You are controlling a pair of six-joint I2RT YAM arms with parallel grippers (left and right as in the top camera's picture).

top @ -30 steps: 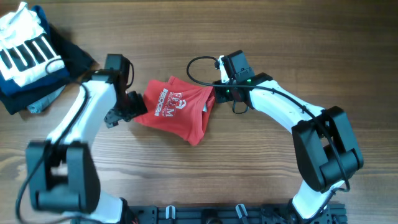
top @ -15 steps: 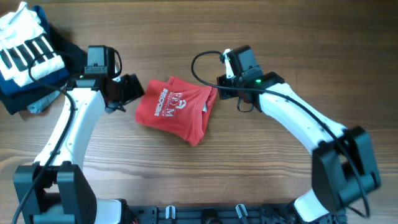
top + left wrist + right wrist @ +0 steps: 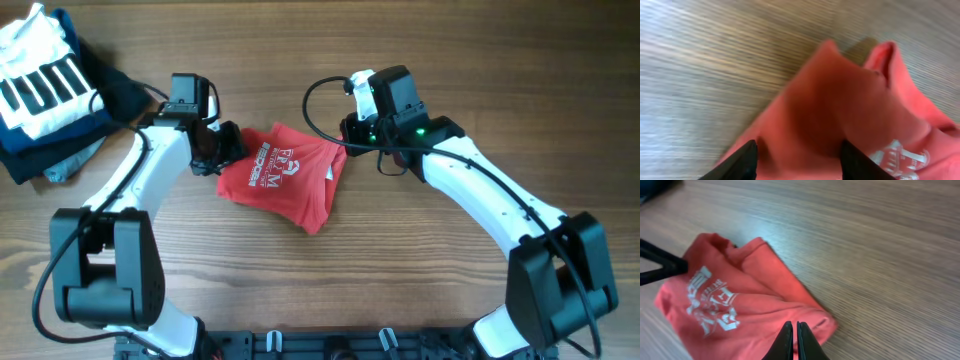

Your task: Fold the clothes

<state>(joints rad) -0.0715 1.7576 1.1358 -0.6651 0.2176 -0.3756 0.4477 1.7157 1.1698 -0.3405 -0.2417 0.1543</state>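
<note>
The red T-shirt point(image 3: 285, 180) lies folded into a compact shape mid-table, white lettering facing up. My left gripper point(image 3: 228, 150) is at its upper left edge. In the left wrist view its fingers point(image 3: 800, 160) are part open with the red cloth point(image 3: 840, 100) between them. My right gripper point(image 3: 350, 132) is at the shirt's upper right corner. In the right wrist view its fingers point(image 3: 794, 340) are shut together with nothing between them, just over the shirt's folded edge point(image 3: 740, 300).
A white black-striped garment point(image 3: 40, 80) lies on a pile of navy folded clothes point(image 3: 115, 95) at the far left corner. A black cable point(image 3: 312, 108) loops off the right arm above the shirt.
My left gripper moved a little to the right and toward the far side, onto the shirt's upper left edge. My right gripper drifted slightly up and left, staying shut.
</note>
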